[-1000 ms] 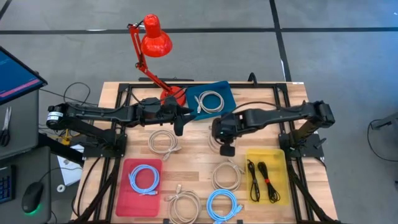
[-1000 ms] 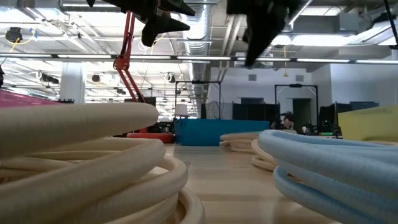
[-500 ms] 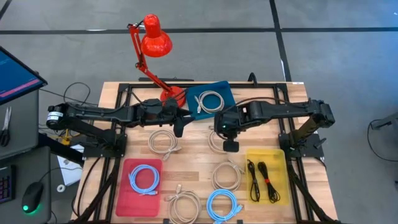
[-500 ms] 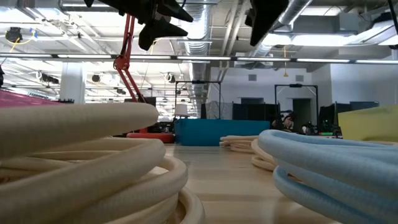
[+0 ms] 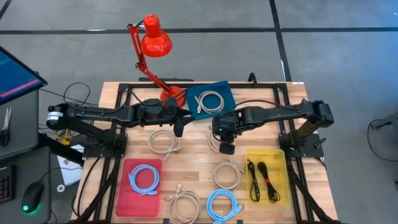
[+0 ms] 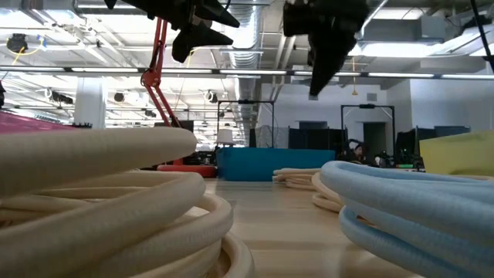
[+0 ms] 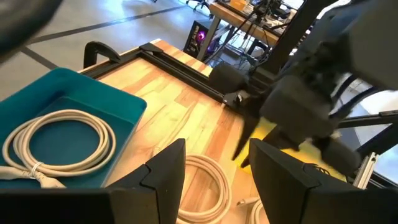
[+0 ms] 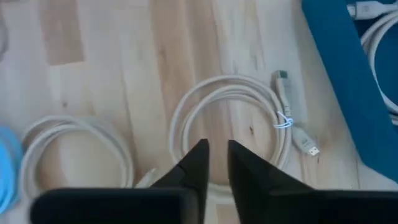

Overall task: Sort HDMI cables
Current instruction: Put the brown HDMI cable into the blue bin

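My right gripper (image 5: 227,148) hovers above a beige-white coil (image 8: 231,84) that lies flat on the table just on the near side of the blue tray (image 5: 191,93). Its fingers are open by a narrow gap and point down. My left gripper (image 5: 179,129) is partly open and waits in the air beside the blue tray, which holds another beige coil (image 5: 210,101). A light-blue coil (image 5: 144,179) lies in the red tray (image 5: 127,194). Two black bundles (image 5: 261,180) lie in the yellow tray (image 5: 278,155). More beige coils (image 5: 163,142) (image 5: 227,176) (image 5: 185,204) and a blue coil (image 5: 222,205) lie on the wood.
A red desk lamp (image 5: 155,37) stands at the far edge next to the blue tray. Black frame rails (image 5: 118,112) run along both sides of the table. In the low view a beige coil (image 6: 100,193) and a blue coil (image 6: 409,201) fill the foreground.
My right gripper rose a little, then came back down above the beige coil on the near side of the blue tray, staying over nearly the same spot. The cables have not moved.
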`<state>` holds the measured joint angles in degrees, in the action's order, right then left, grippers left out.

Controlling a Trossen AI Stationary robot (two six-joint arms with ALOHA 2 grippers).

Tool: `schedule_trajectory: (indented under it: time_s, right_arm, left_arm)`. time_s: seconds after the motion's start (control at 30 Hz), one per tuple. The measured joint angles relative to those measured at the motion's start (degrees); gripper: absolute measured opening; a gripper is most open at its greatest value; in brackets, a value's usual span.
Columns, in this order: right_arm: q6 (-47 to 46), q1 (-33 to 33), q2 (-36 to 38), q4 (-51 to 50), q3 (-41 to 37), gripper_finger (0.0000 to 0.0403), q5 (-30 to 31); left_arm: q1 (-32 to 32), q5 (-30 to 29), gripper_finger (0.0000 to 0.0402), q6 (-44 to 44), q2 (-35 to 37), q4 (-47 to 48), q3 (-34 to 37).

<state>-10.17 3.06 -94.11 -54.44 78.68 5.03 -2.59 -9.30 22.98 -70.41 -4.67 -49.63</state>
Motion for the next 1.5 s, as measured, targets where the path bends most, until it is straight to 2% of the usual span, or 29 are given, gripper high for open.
schedule_trajectory:
  time_s: [0.3,0.47,1.0,1.5]
  right_arm:
    - [-0.42,-0.34,-0.02,3.96,-6.5,0.0197,-0.7]
    - [-0.42,0.33,0.02,6.51,-9.69,0.0245,-0.94]
    - [-1.9,0.27,0.02,15.71,-16.96,0.0224,-8.03]
    - [-3.41,0.36,0.02,22.39,-22.54,0.0224,-8.12]
  left_arm:
    - [0.0,-0.07,0.0176,0.0,0.0,0.0,0.0]
    - [0.0,-0.07,0.0176,0.0,0.0,-0.01,0.0]
    - [-0.01,-0.03,0.0176,0.0,0.0,0.0,0.0]
    - [-0.02,-0.02,0.0176,0.0,0.0,0.0,0.0]
